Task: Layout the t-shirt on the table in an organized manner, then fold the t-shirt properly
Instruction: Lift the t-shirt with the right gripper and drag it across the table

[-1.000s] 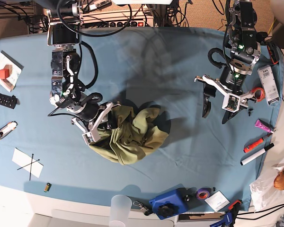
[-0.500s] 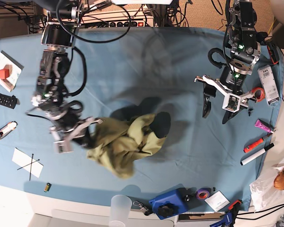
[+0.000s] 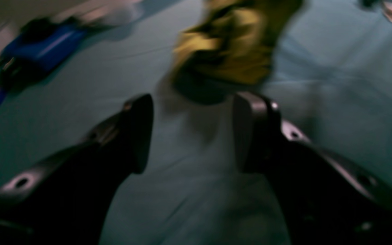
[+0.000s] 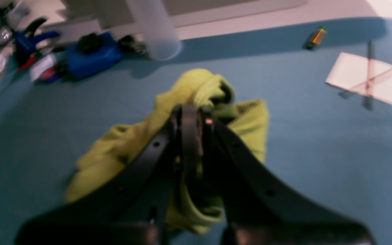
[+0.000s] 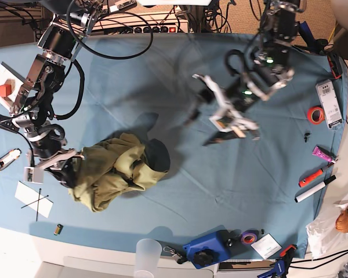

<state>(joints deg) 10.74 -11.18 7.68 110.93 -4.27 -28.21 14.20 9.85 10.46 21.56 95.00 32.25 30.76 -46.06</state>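
Dragged leftward since earlier, the crumpled olive-green cotton t-shirt point(image 5: 113, 169) is clamped by the right gripper point(image 5: 62, 167); left gripper point(image 5: 204, 119) gapes wide above the light blue table point(image 5: 180, 191).

Left tool point(image 5: 211, 119) is motion-blurred; t-shirt point(image 3: 228, 47) smeared, perhaps cropped at the top edge.

black arms, looped black cables, black claw point(image 3: 192, 132) fingers with screw holes.

Table: the table point(image 5: 180, 63), draped in light blue cloth.
On it: crumpled t-shirt point(image 5: 113, 168), orange tape roll point(image 5: 315, 114), markers point(image 5: 315, 184), paper sheet point(image 5: 33, 199).
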